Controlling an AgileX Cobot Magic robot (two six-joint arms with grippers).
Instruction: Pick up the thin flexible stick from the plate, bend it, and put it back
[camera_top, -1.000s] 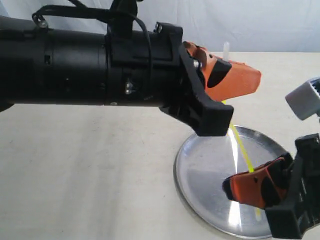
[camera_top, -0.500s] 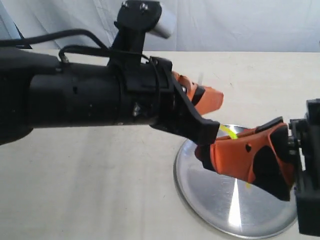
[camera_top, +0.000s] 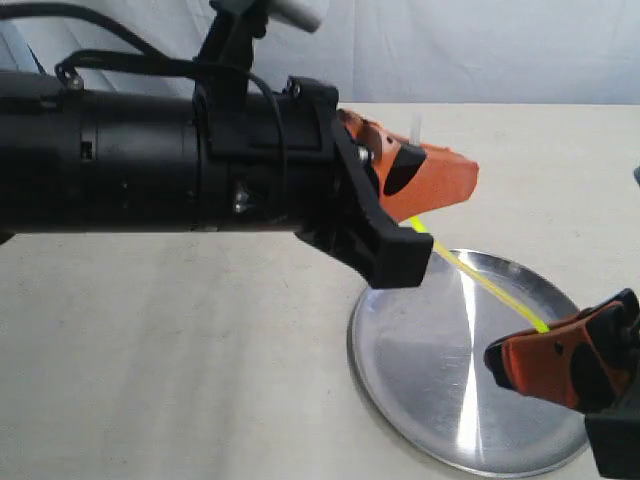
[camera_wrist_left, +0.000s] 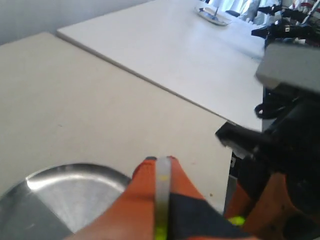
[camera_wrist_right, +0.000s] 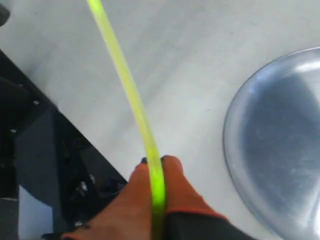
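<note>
Both ends pinched, lifted clear.
Left gripper (camera_top: 432, 182) and right gripper (camera_top: 508, 360) clamp their jaws on the thin flexible stick (camera_top: 482, 281), straight above the plate (camera_top: 400, 395). Pickup looks done, the bend too, and return remains.

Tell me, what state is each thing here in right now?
plate: lying flat on the table.
stick: in the air above the plate, held near both ends, almost straight.
left gripper: shut on the stick.
right gripper: shut on the stick.
</note>
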